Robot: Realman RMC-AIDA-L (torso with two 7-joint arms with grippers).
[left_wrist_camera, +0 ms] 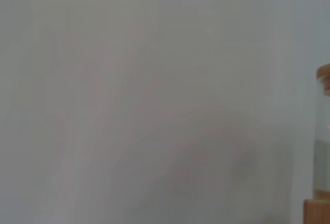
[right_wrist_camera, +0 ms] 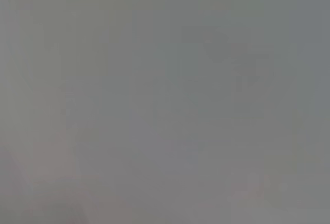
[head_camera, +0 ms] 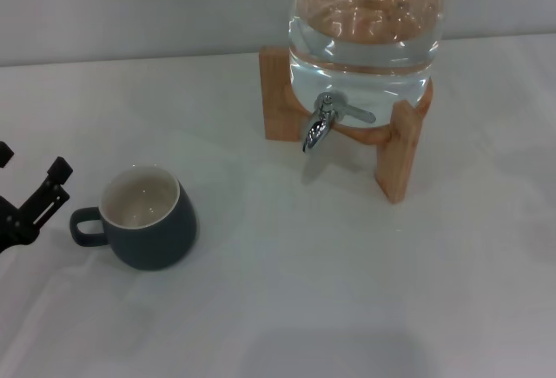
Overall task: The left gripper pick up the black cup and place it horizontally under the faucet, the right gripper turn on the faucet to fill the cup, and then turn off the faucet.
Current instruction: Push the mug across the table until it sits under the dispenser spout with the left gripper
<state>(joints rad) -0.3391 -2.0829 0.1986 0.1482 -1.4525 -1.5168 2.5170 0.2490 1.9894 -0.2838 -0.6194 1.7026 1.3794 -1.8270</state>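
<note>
A white tabletop (head_camera: 365,291) fills the head view, backed by a pale wall at the far edge. On the near left of the table stands a squat, rounded, matte dark charcoal cup (head_camera: 148,217) with a cream-white inside. It sits upright with its mouth open to the ceiling, and its small loop handle points left.

Just to the left of that handle, at the left edge of the view, is the left gripper (head_camera: 30,195), a black jointed finger claw. Only part of it shows. One finger (head_camera: 45,197) reaches toward the cup's handle and ends near it without touching; another black tip shows further back at the edge. The fingers appear spread apart and hold nothing.

On the far right of the table stands a clear, round water jug (head_camera: 365,30) with water in it, resting in a light wooden stand (head_camera: 395,156). From the jug's front, low down, juts a small shiny chrome faucet (head_camera: 320,126) with a thin lever handle pointing right and a spout turned downward. The cup and the faucet are well apart.

The left wrist view shows mostly blank pale surface, with a sliver of the jug and wooden stand (left_wrist_camera: 317,211) at one edge. The right wrist view shows only a plain grey blur, and the right gripper is out of sight in every view.
</note>
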